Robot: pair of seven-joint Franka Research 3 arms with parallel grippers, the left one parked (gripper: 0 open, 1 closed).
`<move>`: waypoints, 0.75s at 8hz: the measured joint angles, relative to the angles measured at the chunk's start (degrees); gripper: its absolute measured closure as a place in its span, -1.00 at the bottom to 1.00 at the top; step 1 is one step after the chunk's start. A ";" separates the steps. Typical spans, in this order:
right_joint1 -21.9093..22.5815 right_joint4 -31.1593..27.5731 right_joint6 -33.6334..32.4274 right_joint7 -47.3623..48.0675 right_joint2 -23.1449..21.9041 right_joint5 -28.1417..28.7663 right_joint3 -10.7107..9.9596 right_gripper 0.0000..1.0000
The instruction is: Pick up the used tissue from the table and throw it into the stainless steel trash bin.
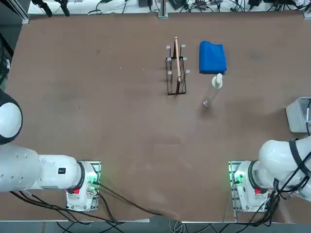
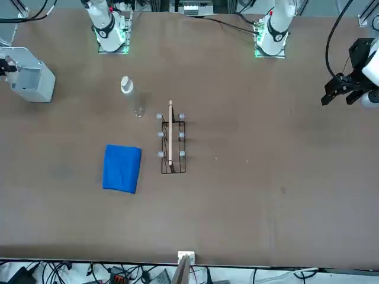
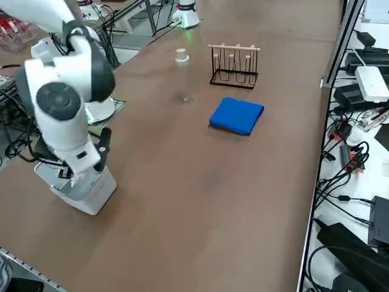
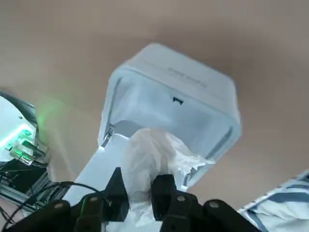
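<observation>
In the right wrist view my right gripper [image 4: 141,182] is shut on the used tissue [image 4: 153,153], a crumpled white wad that sticks out above the two black fingers [image 4: 165,187]. Straight beneath it stands the stainless steel trash bin [image 4: 193,89], light grey with a rounded-rectangular rim, its mouth facing the gripper. The top view shows the bin [image 1: 297,114] at the right edge of the brown table [image 1: 97,121]. From the right side, the arm's wrist hangs right over the bin [image 3: 88,191] and hides its opening.
A black wire rack [image 1: 176,73], a folded blue cloth [image 1: 212,57] and a clear white-capped bottle [image 1: 216,83] sit at the far middle of the table, well away from the bin. The right arm's base [image 1: 248,187] stands near the bin.
</observation>
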 joint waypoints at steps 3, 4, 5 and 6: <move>-0.58 -2.19 1.29 -0.05 -0.03 -0.02 0.44 0.10; -0.57 -2.18 1.74 -0.05 -0.09 -0.02 0.72 -0.20; -0.56 -2.18 2.00 -0.05 -0.11 -0.02 0.90 -0.53; -0.55 -2.18 2.08 -0.05 -0.11 -0.02 1.03 -0.89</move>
